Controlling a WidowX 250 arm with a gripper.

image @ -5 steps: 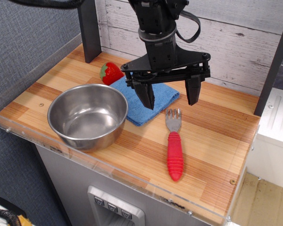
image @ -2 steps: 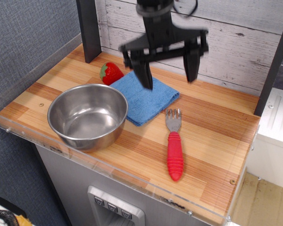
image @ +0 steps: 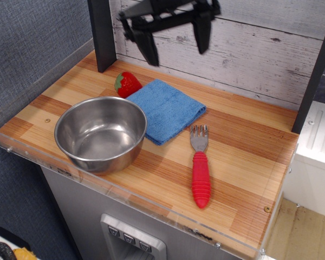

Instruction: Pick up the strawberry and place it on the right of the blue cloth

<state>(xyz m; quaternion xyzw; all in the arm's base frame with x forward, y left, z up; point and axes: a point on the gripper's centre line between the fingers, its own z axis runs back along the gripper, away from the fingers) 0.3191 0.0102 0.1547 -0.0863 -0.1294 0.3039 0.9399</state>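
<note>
The strawberry is small, red, with a green cap. It lies on the wooden counter at the back left, touching the left corner of the blue cloth. The cloth is folded flat between the steel bowl and the back wall. My gripper is open and empty, fingers spread wide, raised high above the back of the counter. It hangs above the cloth's far edge, up and to the right of the strawberry.
A steel bowl stands at the front left, next to the cloth. A fork with a red handle lies right of the cloth. A dark post stands at the back left, another at the far right.
My gripper has risen from just above the cloth and fork to high near the back wall and shifted left. It stayed open. The objects have not moved.
</note>
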